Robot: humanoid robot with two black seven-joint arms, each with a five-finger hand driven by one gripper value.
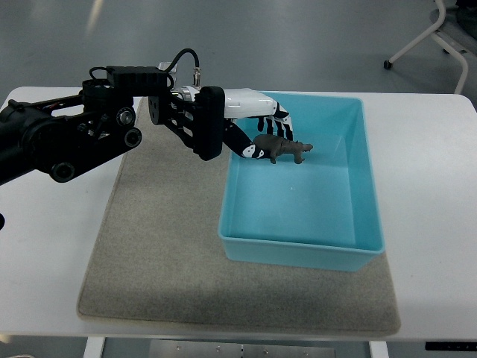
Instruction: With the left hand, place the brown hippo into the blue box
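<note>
Nearest the lower edge of the frame we note the white surface (45,253) and, lying on it, a grey felt mat (164,246) that runs from the centre left toward the lower right. We find the blue box (350,257) resting on the right part of this mat, open at the top, its near wall toward the bottom of the frame. We record the left arm (67,138) entering from the left edge in the upper left, black and jointed, with a cable looping above the wrist. We observe the left hand (250,123) reaching over the box's upper left corner, its fingers (279,115) closed around the brown hippo (285,148). We see the hippo held above the box's inner floor, in the upper left part of the box, head pointing right. A chair base (432,37) shows at the upper right.
</note>
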